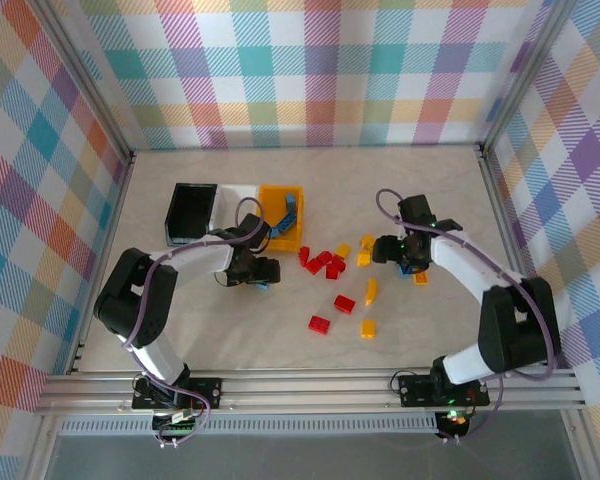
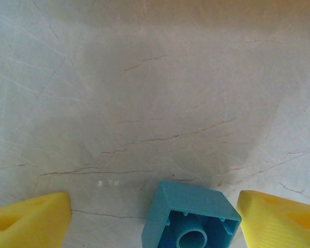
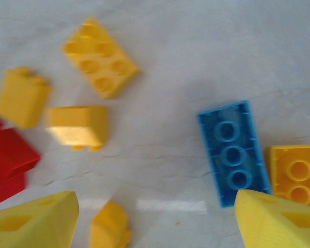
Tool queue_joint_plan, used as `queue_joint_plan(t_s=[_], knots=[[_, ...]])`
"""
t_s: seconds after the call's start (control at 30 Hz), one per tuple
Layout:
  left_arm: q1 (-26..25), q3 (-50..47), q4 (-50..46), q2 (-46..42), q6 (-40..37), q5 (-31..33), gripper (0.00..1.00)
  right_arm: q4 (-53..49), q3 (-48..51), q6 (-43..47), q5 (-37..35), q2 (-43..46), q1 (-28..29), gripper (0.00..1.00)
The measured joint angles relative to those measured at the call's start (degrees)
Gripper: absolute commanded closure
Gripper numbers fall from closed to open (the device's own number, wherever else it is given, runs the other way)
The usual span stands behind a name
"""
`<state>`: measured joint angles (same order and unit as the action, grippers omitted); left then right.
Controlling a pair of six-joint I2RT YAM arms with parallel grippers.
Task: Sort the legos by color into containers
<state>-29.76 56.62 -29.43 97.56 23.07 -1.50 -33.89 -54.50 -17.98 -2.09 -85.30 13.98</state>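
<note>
Pale table [image 1: 280, 345] under left end effector [image 2: 154, 201] and right end effector [image 3: 156, 199], both spread wide

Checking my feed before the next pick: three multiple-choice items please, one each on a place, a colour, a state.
1. The blue brick at the left end effector is: A inside a bin; B on the table between its fingers; C stacked on another brick.
2. The piece in the orange bin is: A red; B blue; C green.
3. The long blue brick in the right wrist view lies: A studs up; B on its side; C hollow side up.
Key: 1B, table shows on either side of it; 2B, blue shows against orange walls; 3C, its inner tubes face the camera.
</note>
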Motion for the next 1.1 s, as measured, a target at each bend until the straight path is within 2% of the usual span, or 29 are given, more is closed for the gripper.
queue_joint_plan(t_s=[0.2,0.47,0.63,0.73,0.9,1.1], knots=[[-0.3,1.3,-1.7,1.4,-0.3,1.9,0.29,0.2,-1.2,1.0,0.1,-7.0,-4.1,0.20],[-0.3,2.1,-3.6,2.3,-1.1,4.2,0.48,1.4,-3.3,2.3,0.5,-10.3,-4.7,0.22],[-0.2,2.1,-4.2,2.3,-1.3,5.0,0.56,1.9,-3.3,2.4,2.2,-10.6,-4.7,0.25],[-0.2,2.1,-4.4,2.2,-1.3,5.3,0.62,2.7,-2.3,2.3,3.1,-10.6,-4.7,0.31],[-0.2,2.1,-4.5,2.0,-1.4,5.2,0.71,3.1,-0.2,2.0,4.0,-10.6,-4.7,0.48],[-0.2,1.7,-3.3,1.4,-1.2,4.1,0.78,3.9,1.7,1.7,4.1,-7.8,-4.7,0.58]])
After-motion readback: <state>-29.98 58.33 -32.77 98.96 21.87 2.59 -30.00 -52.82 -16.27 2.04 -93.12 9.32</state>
